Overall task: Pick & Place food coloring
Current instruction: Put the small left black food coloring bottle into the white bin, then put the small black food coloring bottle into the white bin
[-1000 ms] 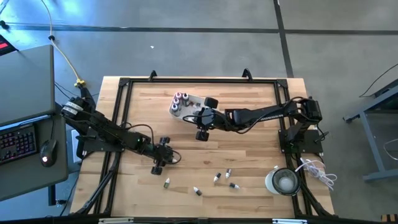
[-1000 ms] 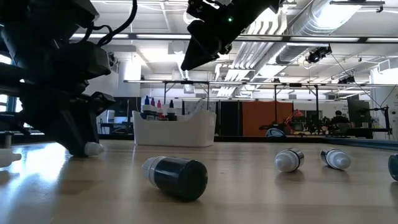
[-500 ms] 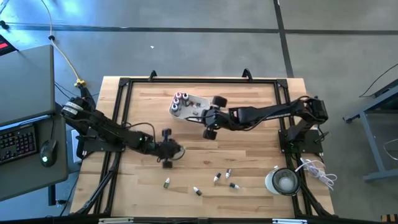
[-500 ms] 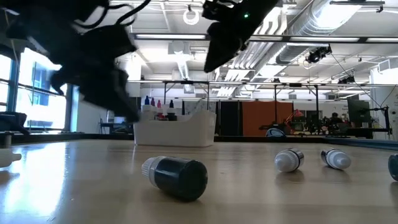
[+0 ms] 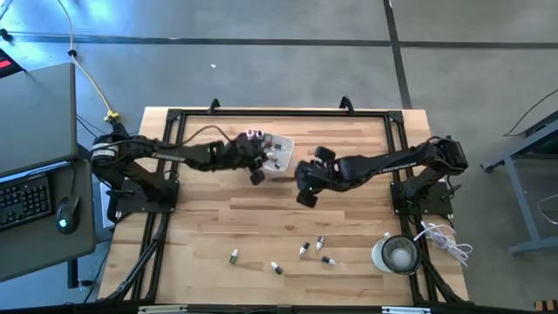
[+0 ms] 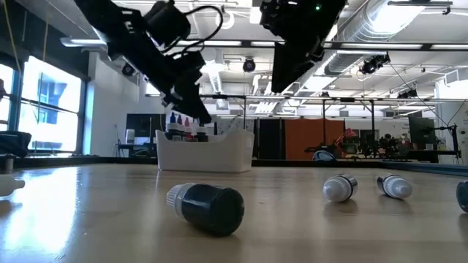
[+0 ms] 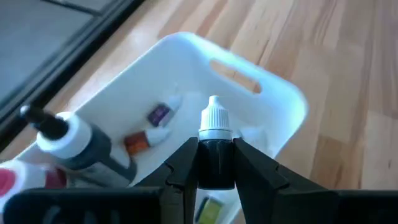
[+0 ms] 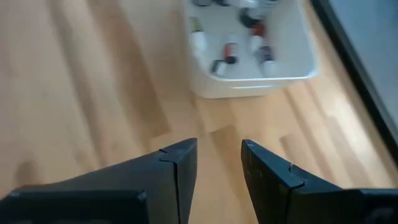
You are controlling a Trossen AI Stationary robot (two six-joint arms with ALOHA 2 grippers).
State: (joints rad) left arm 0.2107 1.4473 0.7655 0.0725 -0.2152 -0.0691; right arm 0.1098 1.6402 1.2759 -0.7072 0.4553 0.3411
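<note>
My left gripper (image 5: 256, 173) hangs over the near edge of the white tray (image 5: 281, 144), shut on one food coloring bottle (image 7: 215, 163) with a dark body and a white pointed cap. More bottles (image 7: 81, 144) lie and stand inside the tray. Several others lie on their sides on the wood near the table's near edge (image 5: 304, 250); one dark bottle (image 6: 208, 207) shows close up in the low view. My right gripper (image 8: 217, 163) is open above bare wood, right of the tray (image 8: 249, 56), and holds nothing. My left gripper pinches the bottle's dark body (image 7: 215, 171) between its two fingers, just below the white cap (image 7: 214, 118). The cap sticks out past the fingertips (image 7: 183, 163), pointing the same way they do. The bottle is lifted clear, above the tray's inside.
A round clear container (image 5: 397, 254) stands at the table's near right corner beside a white cable. Black frame rails (image 5: 279, 112) run along the table's edges. Bare wood lies between the tray and the loose bottles. A desk with a keyboard and mouse stands left of the table.
My left gripper, shut on the bottle, has risen from the wood at the near left and swung toward the far edge and right, ending over the tray; the bottle is lifted clear. My right gripper has drawn away from the tray toward the right and slightly nearer.
</note>
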